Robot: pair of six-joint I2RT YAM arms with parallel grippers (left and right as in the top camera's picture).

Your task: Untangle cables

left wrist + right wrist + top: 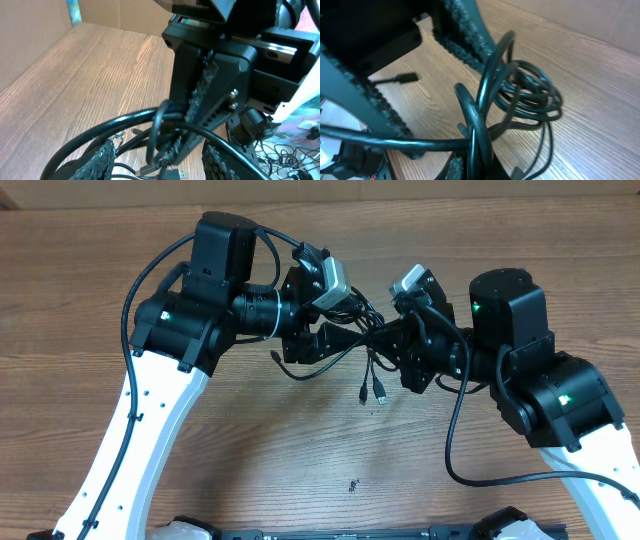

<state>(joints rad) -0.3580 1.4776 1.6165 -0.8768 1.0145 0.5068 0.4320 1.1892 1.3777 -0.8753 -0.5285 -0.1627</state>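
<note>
right pincer clamped on cables (tangled bunch) | left pincer parted

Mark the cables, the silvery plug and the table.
cables (pixel 540 112): right wrist view, on the coiled loops.
plug (pixel 381 397): overhead view, on its silvery tip.
table (pixel 250 460): overhead view, on bare wood.

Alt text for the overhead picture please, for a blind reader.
Two robot arms meet over a wooden table, left gripper and right gripper at a tangle of thin black cables between them. Two plug ends trail out of it.
</note>
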